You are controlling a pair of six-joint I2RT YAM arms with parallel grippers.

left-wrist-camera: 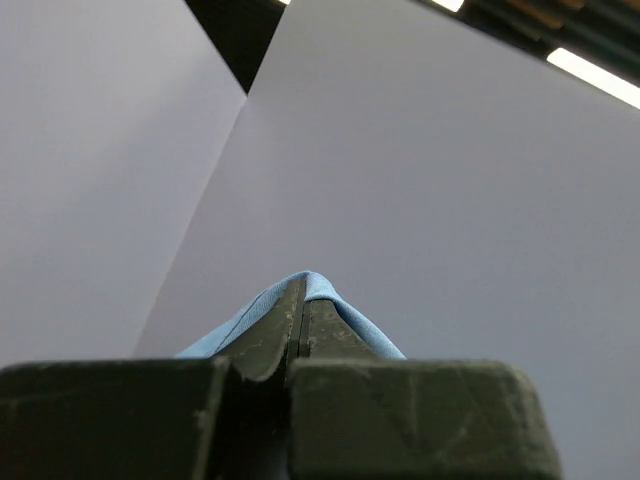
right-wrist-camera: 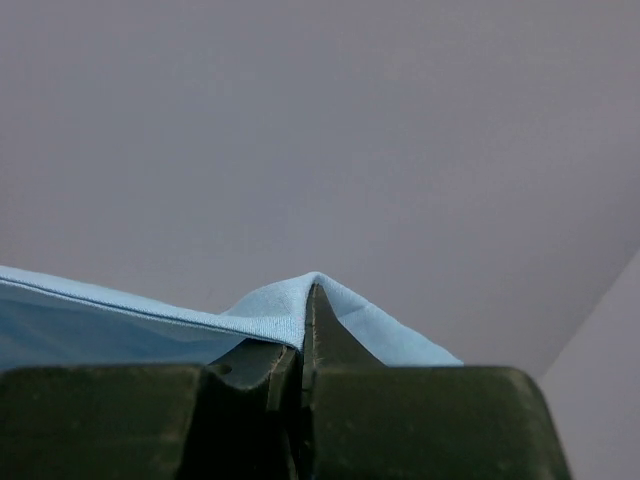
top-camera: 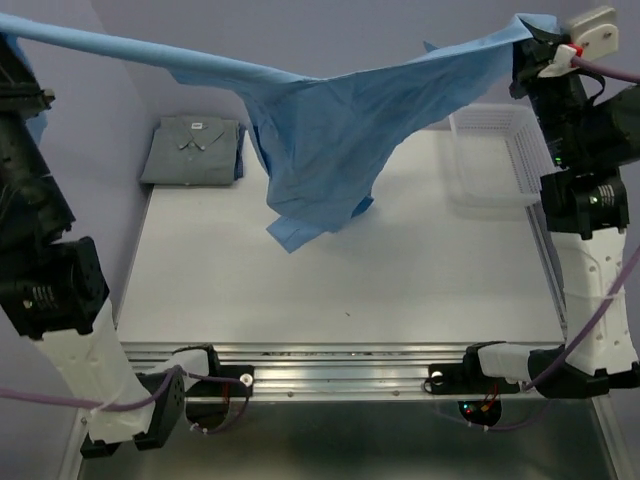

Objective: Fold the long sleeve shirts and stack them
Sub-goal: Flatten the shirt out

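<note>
Stock as I see it from my station:

1. Sky-blue shirt [top-camera: 320,150]. It is off the counter [top-camera: 350,290] and strung through the air between the two grippers. One long run of cloth goes out to the far left, and a broader piece rises to the far right. The middle sags in a loose bunch over the far half of the counter. I cannot tell whether its lowest corner touches the surface.

2. Left gripper [left-wrist-camera: 303,300]. It is clenched on a fold of the sky-blue shirt, which peaks just over the fingertips. The gripper is raised high at the far left.

3. Right gripper [right-wrist-camera: 308,305]. It is clenched likewise on a fold of the same shirt, and the cloth trails off to its left. It is raised high at the far right, above the basket [top-camera: 500,160].

4. Grey shirt [top-camera: 195,150]. It is folded flat with the collar and white neck label upward, in the far left corner of the counter. It lies well apart from both grippers, just left of the hanging blue cloth.

5. Basket. It is white mesh and stands on the counter at the far right.
</note>
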